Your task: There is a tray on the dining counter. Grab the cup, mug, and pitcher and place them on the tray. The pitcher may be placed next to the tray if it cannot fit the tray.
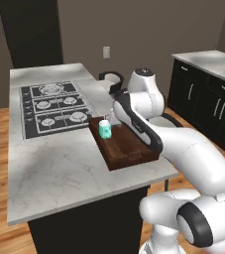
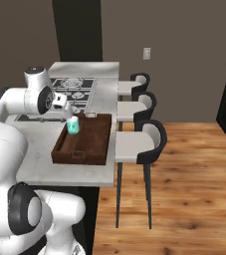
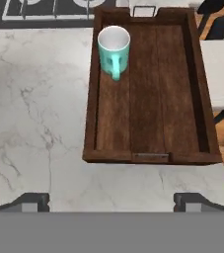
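1. Left base view: the dark brown wooden rectangular tray is lying on the white-grey marble dining counter, just beside the black gas cooktop. The short teal cylindrical mug is standing upright inside the tray, at the corner nearest the cooktop. The tray's long axis is running away from the cooktop toward the counter's near edge. The white arm is crossing over the tray's far side, hiding the gripper.

2. Right base view: the mug is sitting in the tray at the end nearest the cooktop; the rest of the tray floor is lying bare. Three white-seated stools are standing beside the counter.

3. Hand view: the gripper is hanging with jaws spread fully apart, holding nothing, above the tray end farthest from the cooktop. The mug is showing its pale rim, its handle pointing along the tray's long axis toward the gripper.

4. Judgement: the mug's placement is looking finished; the next move is calling for locating the cup and pitcher, likely by turning away from the tray.
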Controlling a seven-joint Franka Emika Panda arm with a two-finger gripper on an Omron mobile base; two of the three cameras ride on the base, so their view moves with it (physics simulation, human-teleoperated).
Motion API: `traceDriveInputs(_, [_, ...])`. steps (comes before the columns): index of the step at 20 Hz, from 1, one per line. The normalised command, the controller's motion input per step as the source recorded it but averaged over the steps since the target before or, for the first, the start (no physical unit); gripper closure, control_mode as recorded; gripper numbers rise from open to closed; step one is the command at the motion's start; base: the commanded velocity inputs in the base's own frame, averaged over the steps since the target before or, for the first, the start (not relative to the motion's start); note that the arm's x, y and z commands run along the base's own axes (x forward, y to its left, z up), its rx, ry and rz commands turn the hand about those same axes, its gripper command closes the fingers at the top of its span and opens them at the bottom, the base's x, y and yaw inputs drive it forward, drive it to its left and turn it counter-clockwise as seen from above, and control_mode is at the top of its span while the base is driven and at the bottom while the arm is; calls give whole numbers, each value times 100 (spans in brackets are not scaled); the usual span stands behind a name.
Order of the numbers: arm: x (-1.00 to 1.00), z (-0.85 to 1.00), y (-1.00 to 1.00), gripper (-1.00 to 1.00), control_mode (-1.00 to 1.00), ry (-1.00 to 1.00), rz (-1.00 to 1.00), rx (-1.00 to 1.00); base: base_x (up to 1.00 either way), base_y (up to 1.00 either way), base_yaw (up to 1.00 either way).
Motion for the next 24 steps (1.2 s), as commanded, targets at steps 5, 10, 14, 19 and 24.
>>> traceDriveInputs(5, [-60, 2, -18, -100, -100, 21, -15, 0, 0, 0, 0])
traceDriveInputs(10, [-37, -2, 0, -100, -100, 14, -4, 0, 0, 0, 0])
traceDriveInputs(14, [-33, 0, 0, -100, -100, 2, 0, 0, 0, 0, 0])
traceDriveInputs(19, [-29, 0, 0, -100, 100, 0, 0, 0, -37, 0, 0])
traceDriveInputs(24, [0, 0, 0, -100, 100, 0, 0, 0, -100, 22, 0])
